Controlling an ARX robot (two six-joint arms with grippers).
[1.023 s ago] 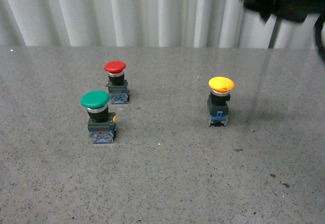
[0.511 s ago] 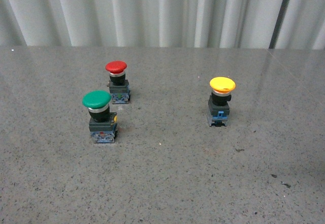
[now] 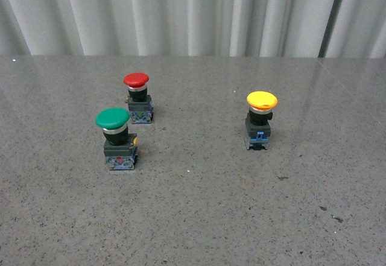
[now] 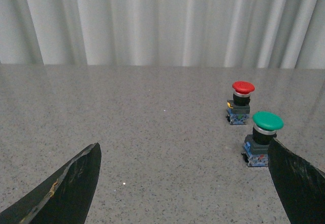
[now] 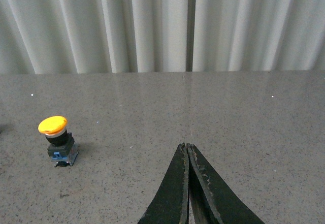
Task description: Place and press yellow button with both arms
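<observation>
The yellow button [image 3: 261, 121] stands upright on the grey table, right of centre in the front view, yellow cap on a black body and blue-grey base. It also shows in the right wrist view [image 5: 56, 141], far to one side of my right gripper [image 5: 186, 147], whose black jaws are shut together and empty. My left gripper [image 4: 184, 150] is open and empty, its two black fingers [image 4: 76, 183] wide apart over bare table. Neither arm shows in the front view.
A red-capped button [image 3: 138, 97] and a green-capped button [image 3: 116, 137] stand close together at the left of the grey speckled table [image 3: 199, 218]. In the left wrist view the green one [image 4: 262, 138] is beside one finger. White pleated curtain [image 3: 181, 12] behind.
A black arm that showed at the top right of the front view one second ago has left the view. The three buttons have not moved.
</observation>
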